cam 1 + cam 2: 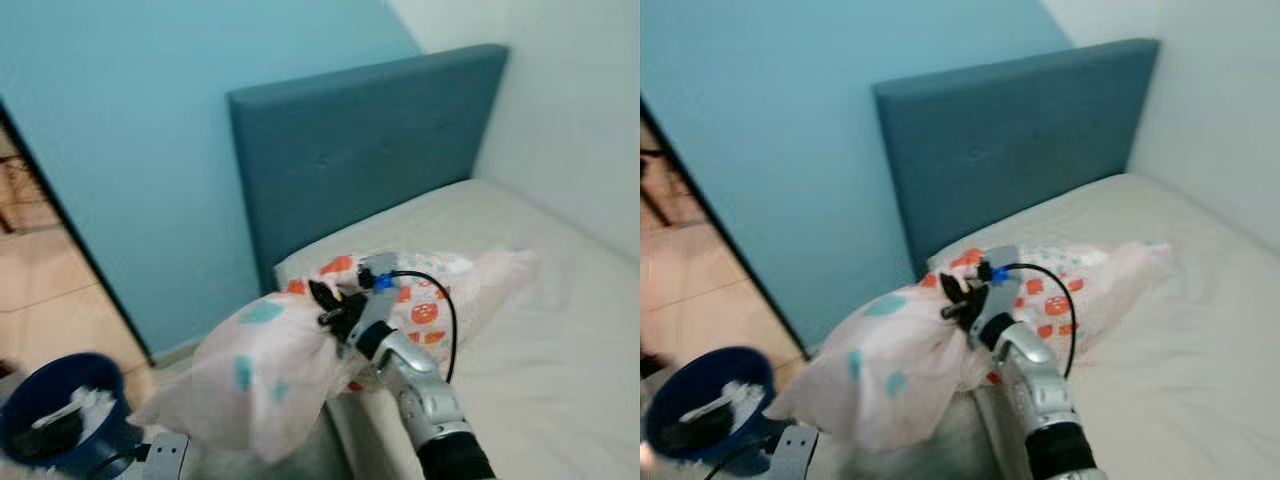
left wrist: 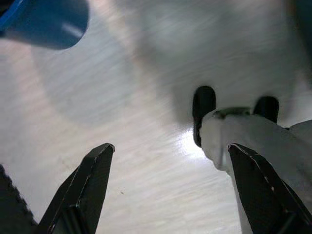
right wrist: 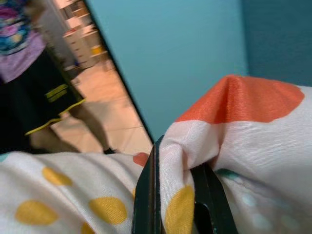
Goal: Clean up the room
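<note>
A white pillow (image 1: 265, 365) with orange, teal and yellow patches stretches from the head of the bed (image 1: 560, 340) out over its left edge. My right gripper (image 1: 325, 305) is shut on a fold of the pillow's fabric (image 3: 214, 136) near its middle, holding it up beside the mattress corner. My left gripper (image 2: 170, 146) hangs low over the pale floor with its fingers (image 2: 92, 180) wide apart and nothing between them. A blue bin (image 1: 60, 410) holding white scraps and something dark stands at the lower left, close to my left arm (image 1: 165, 455).
A blue padded headboard (image 1: 360, 150) rises behind the bed against a light blue wall. An open doorway (image 1: 40, 260) to a tiled room lies on the left, and a person (image 3: 34, 73) stands in it. A white wall runs along the bed's right.
</note>
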`<state>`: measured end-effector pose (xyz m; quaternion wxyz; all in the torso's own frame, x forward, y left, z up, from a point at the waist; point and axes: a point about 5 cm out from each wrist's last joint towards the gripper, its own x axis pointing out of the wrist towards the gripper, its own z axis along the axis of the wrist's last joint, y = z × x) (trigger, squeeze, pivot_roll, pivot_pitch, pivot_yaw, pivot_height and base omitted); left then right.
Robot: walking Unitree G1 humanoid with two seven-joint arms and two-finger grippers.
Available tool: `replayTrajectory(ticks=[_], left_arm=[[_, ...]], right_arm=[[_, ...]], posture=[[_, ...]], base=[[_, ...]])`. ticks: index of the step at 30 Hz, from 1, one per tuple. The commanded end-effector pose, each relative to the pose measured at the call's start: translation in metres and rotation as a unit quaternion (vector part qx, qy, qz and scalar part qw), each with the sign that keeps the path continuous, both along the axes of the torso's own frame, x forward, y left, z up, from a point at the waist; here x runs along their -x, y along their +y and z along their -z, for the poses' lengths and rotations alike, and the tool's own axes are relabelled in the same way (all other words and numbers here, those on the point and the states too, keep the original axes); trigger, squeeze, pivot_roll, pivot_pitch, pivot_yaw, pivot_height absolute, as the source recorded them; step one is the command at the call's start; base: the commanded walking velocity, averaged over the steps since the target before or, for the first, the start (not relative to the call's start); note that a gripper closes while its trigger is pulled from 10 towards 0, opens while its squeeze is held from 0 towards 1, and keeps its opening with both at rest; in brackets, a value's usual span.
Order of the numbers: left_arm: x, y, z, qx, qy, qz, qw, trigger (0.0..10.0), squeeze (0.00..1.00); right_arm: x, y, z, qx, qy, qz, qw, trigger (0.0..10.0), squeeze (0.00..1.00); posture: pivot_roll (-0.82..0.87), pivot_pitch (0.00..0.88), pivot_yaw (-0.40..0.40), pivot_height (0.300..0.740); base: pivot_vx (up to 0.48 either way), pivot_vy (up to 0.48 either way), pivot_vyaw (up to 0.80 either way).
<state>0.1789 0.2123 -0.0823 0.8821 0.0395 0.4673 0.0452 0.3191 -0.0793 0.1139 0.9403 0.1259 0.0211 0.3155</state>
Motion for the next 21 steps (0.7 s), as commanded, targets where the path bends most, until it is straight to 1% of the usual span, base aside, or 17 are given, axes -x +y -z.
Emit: replayTrajectory(ticks=[1, 10, 12, 13, 16, 17, 18, 21], left_arm=[[0.000, 0.000, 0.000, 0.001, 0.001, -0.004, 1.000, 10.0, 0.00], [-0.002, -0.003, 0.000, 0.005, -0.002, 0.001, 1.000, 10.0, 0.00], [-0.002, -0.004, 0.000, 0.010, -0.002, 0.003, 1.000, 10.0, 0.00], [-0.002, -0.004, 0.000, 0.010, -0.002, 0.003, 1.000, 10.0, 0.00], [-0.004, -0.007, -0.001, 0.016, -0.006, 0.009, 1.000, 10.0, 0.00], [-0.004, -0.007, -0.001, 0.016, -0.006, 0.009, 1.000, 10.0, 0.00], [-0.004, -0.008, -0.001, 0.020, -0.008, 0.010, 1.000, 10.0, 0.00], [-0.004, -0.008, -0.001, 0.022, -0.009, 0.010, 1.000, 10.0, 0.00]], right_arm=[[-0.002, 0.000, -0.013, -0.005, -0.033, -0.006, 0.999, 10.0, 0.00], [-0.004, -0.004, -0.012, 0.002, -0.030, 0.008, 1.000, 10.0, 0.00], [-0.007, -0.008, -0.012, -0.004, -0.026, 0.037, 0.999, 10.0, 0.00], [-0.007, -0.008, -0.012, -0.004, -0.026, 0.037, 0.999, 10.0, 0.00], [-0.014, -0.018, -0.013, -0.001, -0.023, 0.085, 0.996, 10.0, 0.00], [-0.014, -0.018, -0.013, -0.001, -0.023, 0.085, 0.996, 10.0, 0.00], [-0.016, -0.024, -0.015, -0.003, -0.027, 0.099, 0.995, 10.0, 0.00], [-0.017, -0.026, -0.017, -0.005, -0.030, 0.102, 0.994, 10.0, 0.00]], posture=[[-0.03, 0.074, -0.008, 0.735], [-0.03, 0.074, -0.008, 0.735], [-0.03, 0.074, -0.009, 0.735], [-0.03, 0.074, -0.009, 0.735], [-0.03, 0.075, -0.009, 0.735], [-0.03, 0.075, -0.009, 0.735], [-0.03, 0.077, -0.009, 0.735], [-0.03, 0.076, -0.011, 0.735]], base=[[0.000, 0.000, 0.79], [0.000, 0.000, 0.79], [0.000, 0.000, 0.79], [0.000, 0.000, 0.79], [0.000, 0.000, 0.00], [0.000, 0.000, 0.00], [0.277, 0.000, 0.00], [0.291, 0.000, 0.00]])
